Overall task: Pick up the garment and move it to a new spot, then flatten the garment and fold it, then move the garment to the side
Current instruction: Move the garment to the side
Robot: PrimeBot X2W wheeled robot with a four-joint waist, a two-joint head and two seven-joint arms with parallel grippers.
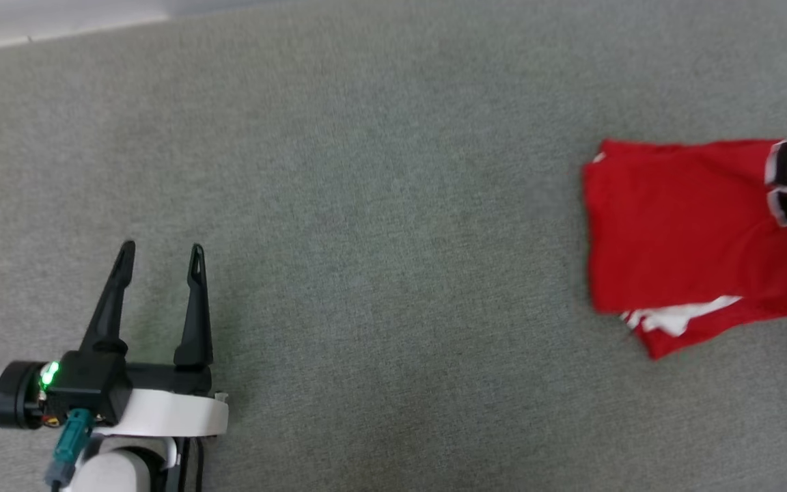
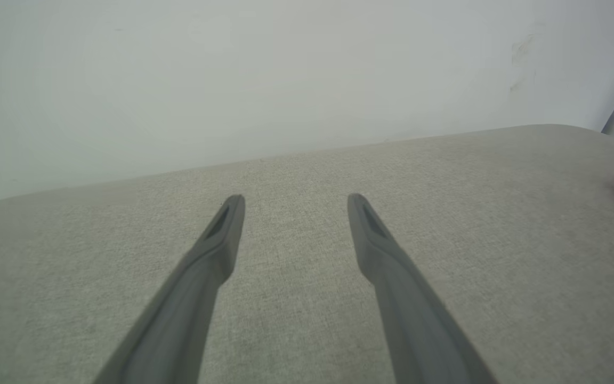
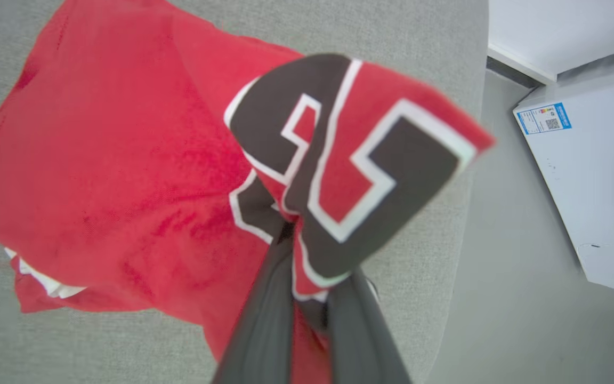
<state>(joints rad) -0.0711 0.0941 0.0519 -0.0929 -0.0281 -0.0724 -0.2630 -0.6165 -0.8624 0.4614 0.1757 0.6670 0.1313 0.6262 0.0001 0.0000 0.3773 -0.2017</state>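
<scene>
The left gripper sits in the lower left of the head view. Its two long dark fingers point toward the top of the frame and stand well apart, with nothing between them. Behind them is a black wrist housing with a green light, and a pale forearm runs off the bottom edge. In the left wrist view the same fingers rise from the bottom edge, splayed wide. In the right wrist view the right gripper rises from the bottom centre, its fingers pressed together on a fold of the garment, which hides their tips.
</scene>
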